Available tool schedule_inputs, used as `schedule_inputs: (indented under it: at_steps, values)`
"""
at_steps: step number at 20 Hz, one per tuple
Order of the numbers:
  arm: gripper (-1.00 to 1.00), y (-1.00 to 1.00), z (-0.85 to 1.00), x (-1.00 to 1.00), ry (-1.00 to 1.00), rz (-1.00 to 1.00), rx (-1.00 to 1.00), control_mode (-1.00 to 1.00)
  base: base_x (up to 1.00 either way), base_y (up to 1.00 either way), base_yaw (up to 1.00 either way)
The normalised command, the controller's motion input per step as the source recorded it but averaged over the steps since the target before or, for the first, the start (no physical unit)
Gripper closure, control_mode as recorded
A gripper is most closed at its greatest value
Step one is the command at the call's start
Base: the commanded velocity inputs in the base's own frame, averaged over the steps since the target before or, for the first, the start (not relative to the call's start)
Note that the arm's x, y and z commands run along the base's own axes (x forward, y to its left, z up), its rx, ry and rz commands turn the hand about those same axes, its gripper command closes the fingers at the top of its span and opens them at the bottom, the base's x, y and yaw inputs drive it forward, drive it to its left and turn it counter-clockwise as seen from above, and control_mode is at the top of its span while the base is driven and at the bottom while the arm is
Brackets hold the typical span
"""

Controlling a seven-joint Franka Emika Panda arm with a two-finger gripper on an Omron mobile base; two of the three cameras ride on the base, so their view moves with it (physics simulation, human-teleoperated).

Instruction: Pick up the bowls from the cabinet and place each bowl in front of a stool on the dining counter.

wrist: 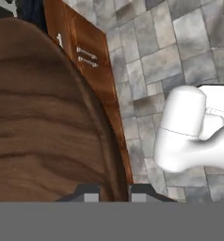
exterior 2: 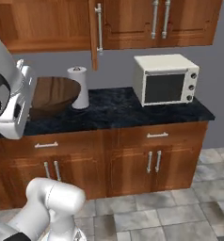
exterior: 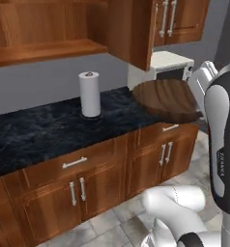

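Setting: kitchen wall with a dark marble counter [exterior: 44, 130] over reddish-brown drawer cabinets [exterior 2: 132, 160], grey tiled floor [exterior 2: 180, 207] below.

Item 1: wooden bowl [exterior: 167, 99], dark brown, grained. Held above the counter's edge, tilted, its hollow turned up and toward the camera in the right base view [exterior 2: 52, 94]. In my hand view its rim runs from 12 o'clock down to 6 o'clock, the grain lying over the whole 9 o'clock side [wrist: 43, 117].

Item 2: my gripper [wrist: 112, 194], fingers drawn close together and clamped on the bowl's rim, one tip on each side of the wall at 6 o'clock of the hand view.

Item 3: paper towel roll [exterior: 90, 94], white, upright on the counter, at 9 o'clock of the bowl in the left base view, apart from it.

Item 4: microwave [exterior 2: 165, 79], white, on the counter at 3 o'clock of the roll in the right base view.

Item 5: wall cupboard [exterior: 49, 29], reddish-brown, its door [exterior 2: 93, 33] swung open, edge-on, with a silver bar handle [exterior 2: 99, 28]; shelf above the roll.
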Motion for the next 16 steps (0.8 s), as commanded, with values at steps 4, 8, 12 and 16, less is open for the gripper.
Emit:
schedule_inputs:
  at_steps: [4,8,12,16]
  values:
    - [1.00,0.00,0.00,0.00,0.00,0.00,0.00,1.00,-0.28,0.00,-0.99]
    - [1.00,0.00,0.00,0.00,0.00,0.00,0.00,1.00,-0.01,0.00,-1.00]
    - [1.00,0.00,0.00,0.00,0.00,0.00,0.00,1.00,-0.01,0.00,-1.00]
    - [1.00,0.00,0.00,0.00,0.00,0.00,0.00,1.00,-0.01,0.00,-1.00]
